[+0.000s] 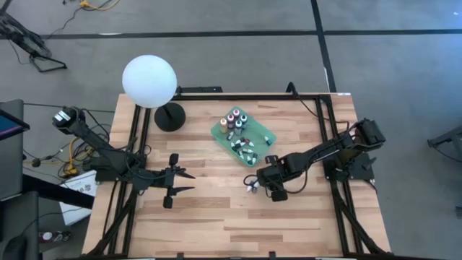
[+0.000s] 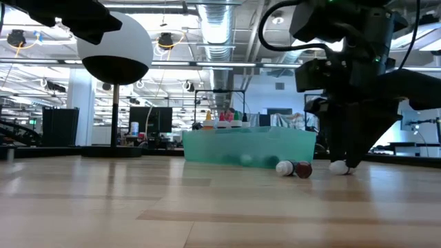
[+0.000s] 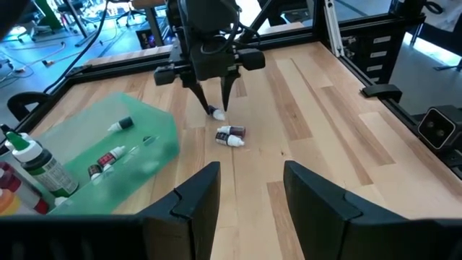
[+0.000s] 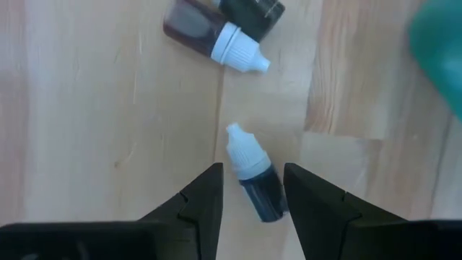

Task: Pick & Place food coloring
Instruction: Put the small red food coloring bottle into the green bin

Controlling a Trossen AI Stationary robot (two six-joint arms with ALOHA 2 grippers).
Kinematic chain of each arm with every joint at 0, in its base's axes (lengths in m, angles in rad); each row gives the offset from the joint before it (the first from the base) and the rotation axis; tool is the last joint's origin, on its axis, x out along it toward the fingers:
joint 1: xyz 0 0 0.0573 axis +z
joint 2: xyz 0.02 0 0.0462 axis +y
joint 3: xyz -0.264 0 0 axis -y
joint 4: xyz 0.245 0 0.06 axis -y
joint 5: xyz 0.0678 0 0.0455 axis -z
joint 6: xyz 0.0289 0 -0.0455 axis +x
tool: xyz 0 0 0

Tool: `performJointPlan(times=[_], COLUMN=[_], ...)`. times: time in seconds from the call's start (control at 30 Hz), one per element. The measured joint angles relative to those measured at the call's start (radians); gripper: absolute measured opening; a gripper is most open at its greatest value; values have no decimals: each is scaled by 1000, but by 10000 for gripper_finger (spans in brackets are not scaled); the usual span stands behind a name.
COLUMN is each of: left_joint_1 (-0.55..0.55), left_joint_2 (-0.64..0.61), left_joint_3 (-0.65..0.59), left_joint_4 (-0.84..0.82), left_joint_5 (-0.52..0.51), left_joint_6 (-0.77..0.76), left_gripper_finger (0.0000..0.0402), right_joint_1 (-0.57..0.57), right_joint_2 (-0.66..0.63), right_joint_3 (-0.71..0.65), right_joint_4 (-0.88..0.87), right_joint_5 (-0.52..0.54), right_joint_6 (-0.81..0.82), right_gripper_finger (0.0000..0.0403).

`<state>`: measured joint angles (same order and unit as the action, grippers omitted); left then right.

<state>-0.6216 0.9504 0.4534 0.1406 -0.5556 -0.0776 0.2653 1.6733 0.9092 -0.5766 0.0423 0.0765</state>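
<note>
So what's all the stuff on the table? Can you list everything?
Tray: one, green, middle of the table toward the back.
Food coloring bottles in the tray: several, mixed colours, some upright, some lying.
Bottles on the wood: two dark ones with white caps, lying together beside the tray.
Dark bottle: one, white cap, lying between the right gripper's open fingers.
Lamp: one, white globe, black base, back left.
Right gripper: open, over the dark bottle.
Left gripper: open, empty, table's left.

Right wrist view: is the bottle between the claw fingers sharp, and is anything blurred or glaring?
Right wrist view: the dark bottle between the right claw fingers is sharp; the green tray at the edge is blurred. Left wrist view: the tray wall looks hazy. Low view: bright windows backlight the arm, leaving it dark.
</note>
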Motion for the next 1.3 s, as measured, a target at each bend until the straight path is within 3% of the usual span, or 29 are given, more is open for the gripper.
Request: performJointPlan(times=[0.5,1.03,1.3], left_joint_1=[0,0,0], left_joint_2=[0,0,0], left_joint_3=[0,0,0], left_joint_4=[0,0,0], left_joint_5=[9,9,10], left_joint_6=[0,2,8], left_gripper_finger=[148,148,148], right_joint_1=[2,2,18], right_joint_2=[61,55,47], right_joint_3=[5,2,31], right_joint_4=[5,-3,-36], right_joint_5=[-23,-22,-14], right_joint_6=[5,14,28], right_gripper_finger=[120,76,75])
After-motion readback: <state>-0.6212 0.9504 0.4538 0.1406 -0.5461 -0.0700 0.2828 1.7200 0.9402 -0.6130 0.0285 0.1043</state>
